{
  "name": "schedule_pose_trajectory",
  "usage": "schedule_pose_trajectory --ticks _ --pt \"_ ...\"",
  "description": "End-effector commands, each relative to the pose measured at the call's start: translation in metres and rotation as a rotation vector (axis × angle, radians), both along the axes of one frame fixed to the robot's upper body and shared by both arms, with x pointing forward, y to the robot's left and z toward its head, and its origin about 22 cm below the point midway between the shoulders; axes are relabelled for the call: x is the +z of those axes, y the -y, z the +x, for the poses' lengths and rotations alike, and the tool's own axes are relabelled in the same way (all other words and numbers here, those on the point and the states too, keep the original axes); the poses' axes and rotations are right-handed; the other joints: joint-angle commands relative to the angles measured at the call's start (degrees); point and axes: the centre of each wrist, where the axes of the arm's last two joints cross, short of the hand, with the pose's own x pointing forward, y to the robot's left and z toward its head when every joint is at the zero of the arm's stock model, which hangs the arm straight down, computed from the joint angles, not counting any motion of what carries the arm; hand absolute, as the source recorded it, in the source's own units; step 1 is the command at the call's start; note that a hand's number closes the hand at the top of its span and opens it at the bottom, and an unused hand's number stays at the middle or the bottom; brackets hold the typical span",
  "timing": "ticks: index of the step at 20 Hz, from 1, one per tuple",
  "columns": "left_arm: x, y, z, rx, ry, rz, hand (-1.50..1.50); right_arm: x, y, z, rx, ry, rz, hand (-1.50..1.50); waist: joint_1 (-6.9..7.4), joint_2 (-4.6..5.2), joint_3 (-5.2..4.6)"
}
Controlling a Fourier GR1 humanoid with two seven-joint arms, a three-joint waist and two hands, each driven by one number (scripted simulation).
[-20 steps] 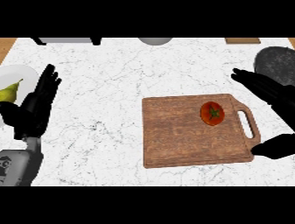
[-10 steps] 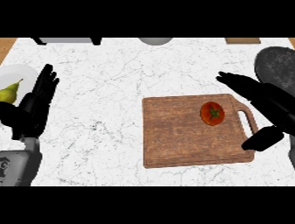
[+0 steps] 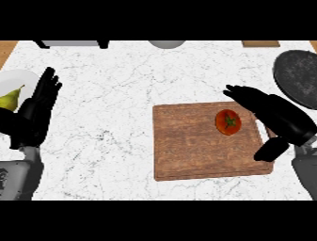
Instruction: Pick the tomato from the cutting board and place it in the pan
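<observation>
Tomato, one, lies on one cutting board; right hand with fingers spread just beside it.

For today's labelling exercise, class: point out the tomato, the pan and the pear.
tomato [image 3: 228, 122]: head view, its middle, at the green stalk.
pan [image 3: 306, 77]: head view, its dark inner base.
pear [image 3: 6, 101]: head view, its yellow body.

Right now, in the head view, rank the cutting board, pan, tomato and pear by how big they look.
1. cutting board
2. pan, though the view's right edge cuts it off
3. tomato and pear: they look about alike, so I won't rank them.
</observation>
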Motion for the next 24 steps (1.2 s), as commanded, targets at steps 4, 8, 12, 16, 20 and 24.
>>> schedule_pose_trajectory --ticks 4,8,12,16,20,24 --pt "-0.009 0.002 -0.001 -0.013 0.005 -0.009 0.00 0.000 -0.027 0.003 -0.053 0.019 -0.183 -1.50 -0.05 0.00 -0.02" --pt "-0.009 0.010 0.004 0.006 0.003 -0.010 0.00 -0.007 -0.022 0.023 -0.054 0.008 -0.220 -1.50 0.08 0.05 0.00" --pt "0.016 0.004 0.009 -0.012 0.011 0.013 0.00 -0.018 -0.043 0.035 -0.061 -0.035 -0.221 -1.50 0.25 0.05 0.02" --pt "-0.004 0.008 -0.002 -0.001 -0.009 -0.006 0.00 -0.044 -0.039 0.021 -0.056 -0.033 -0.221 -1.50 -0.01 -0.01 0.01" --pt "-0.004 0.000 0.003 0.002 0.007 -0.007 0.00 -0.042 -0.039 0.014 -0.062 -0.031 -0.272 -1.50 -0.14 -0.03 0.00" --pt "0.002 0.013 -0.006 -0.010 0.012 -0.010 0.00 -0.047 -0.042 0.029 -0.053 -0.054 -0.285 -1.50 0.08 -0.03 0.01"
